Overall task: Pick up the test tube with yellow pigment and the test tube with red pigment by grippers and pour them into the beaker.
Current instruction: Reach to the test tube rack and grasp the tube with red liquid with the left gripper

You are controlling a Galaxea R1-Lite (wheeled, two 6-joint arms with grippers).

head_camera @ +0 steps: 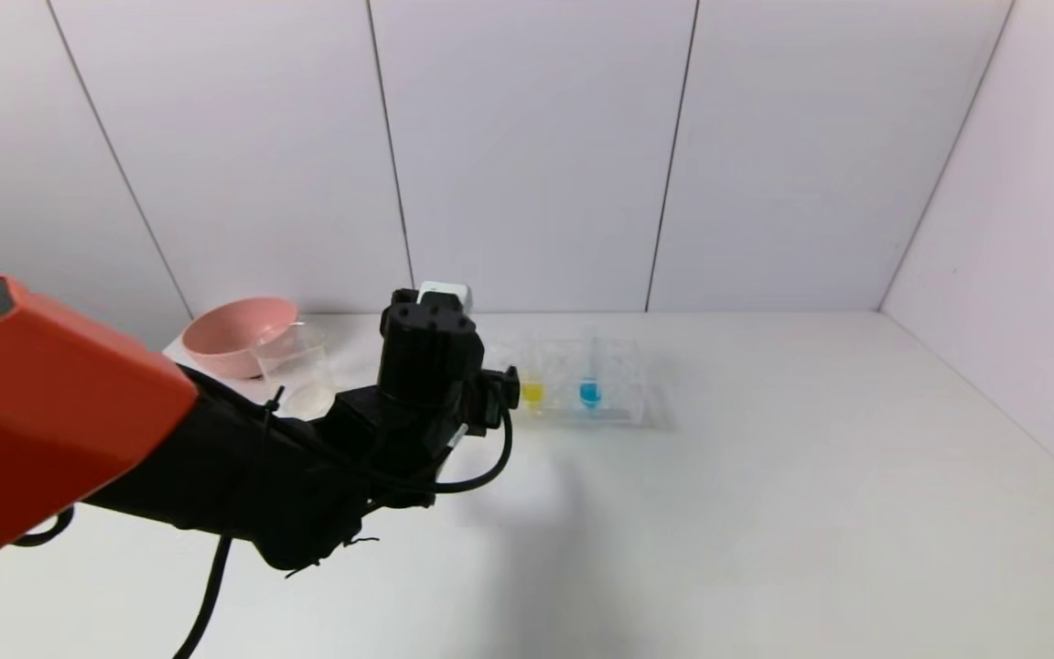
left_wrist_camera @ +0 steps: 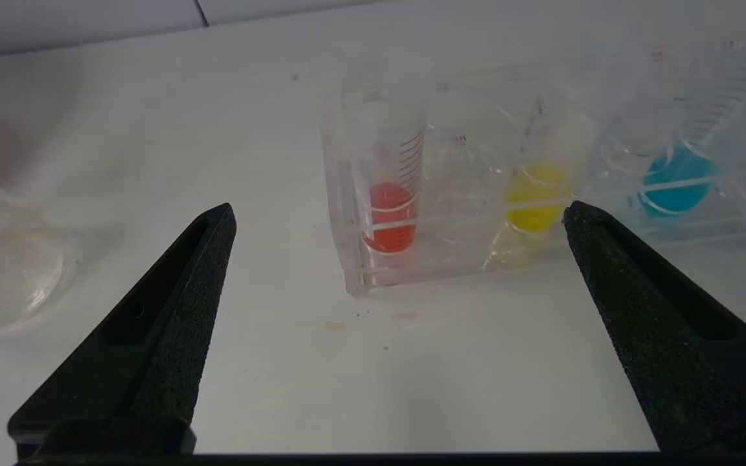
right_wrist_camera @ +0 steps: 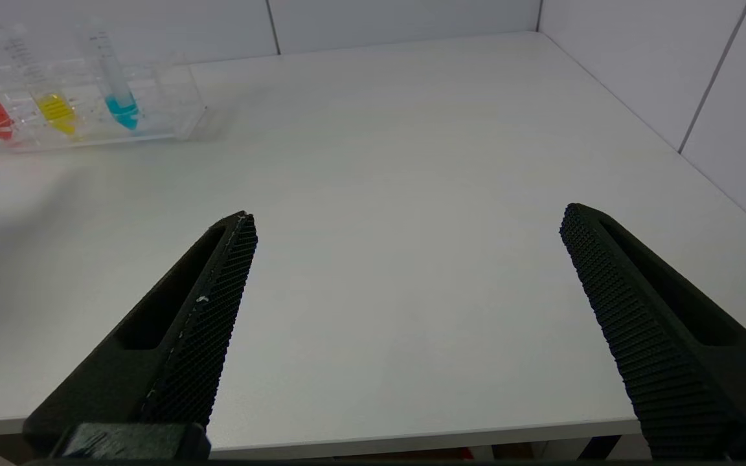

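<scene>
A: Going left to right, what's on the bench (head_camera: 765, 513)?

B: Far left, the pink bowl (head_camera: 236, 334), with the beaker (head_camera: 296, 366) just beside it, empty as far as I can tell. Then the left gripper (left_wrist_camera: 399, 217), jaws spread wide with nothing in them, pointed at the clear rack (head_camera: 582, 380).

A: And the tubes?

B: All three stand upright in the rack, which keeps the liquid from spilling: the test tube with red pigment (left_wrist_camera: 389, 194) at the left end, the test tube with yellow pigment (left_wrist_camera: 541, 188) in the middle, and the blue tube (left_wrist_camera: 677, 175) on the right.

A: Where do they sit relative to the jaws?

B: The red tube lies ahead of the gap, a little farther away, not yet between the fingers. I'd judge it the first target.

A: The other arm?

B: The right gripper (right_wrist_camera: 405, 220) hangs over the near right edge, jaws wide apart and empty, well apart from the rack.
</scene>
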